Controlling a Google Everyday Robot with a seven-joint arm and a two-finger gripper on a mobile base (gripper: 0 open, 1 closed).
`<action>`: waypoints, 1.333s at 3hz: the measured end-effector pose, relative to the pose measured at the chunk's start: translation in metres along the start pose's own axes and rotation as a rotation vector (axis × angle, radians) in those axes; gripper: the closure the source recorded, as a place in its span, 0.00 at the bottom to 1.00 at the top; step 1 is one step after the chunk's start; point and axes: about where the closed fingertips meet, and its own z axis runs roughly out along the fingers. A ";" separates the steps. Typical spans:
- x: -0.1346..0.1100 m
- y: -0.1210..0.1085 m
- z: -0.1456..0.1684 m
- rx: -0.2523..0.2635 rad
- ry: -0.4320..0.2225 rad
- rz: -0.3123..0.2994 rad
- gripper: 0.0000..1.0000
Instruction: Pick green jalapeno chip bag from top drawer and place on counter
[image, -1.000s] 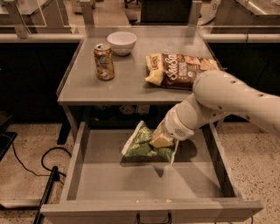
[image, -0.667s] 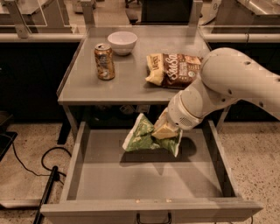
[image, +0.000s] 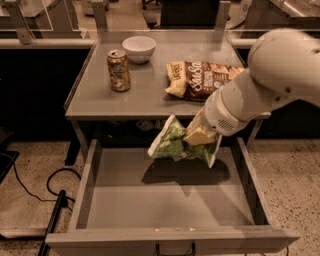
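We see the two-finger gripper (image: 201, 136) at the end of the bulky white robot arm (image: 272, 75), just below the front edge of the flat grey metal counter (image: 150, 97). It is above the back part of the wide shallow grey metal top drawer (image: 83, 185), which stands pulled open. The jaws are clamped on the small crinkly light-green jalapeno chip bag (image: 170, 145), gripping its right half. The bag hangs tilted in the air, clear of the drawer floor, with its shadow under it. Its left end sticks out left of the jaws. On the counter sit a brown soda can (image: 118, 70), a white bowl (image: 139, 48) behind it, and a larger brown-and-cream chip bag (image: 200, 80), partly behind the arm.
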 end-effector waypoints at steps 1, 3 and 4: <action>-0.030 -0.015 -0.088 0.174 0.019 -0.018 1.00; -0.039 -0.048 -0.083 0.183 0.005 -0.004 1.00; -0.059 -0.098 -0.083 0.198 -0.010 -0.002 1.00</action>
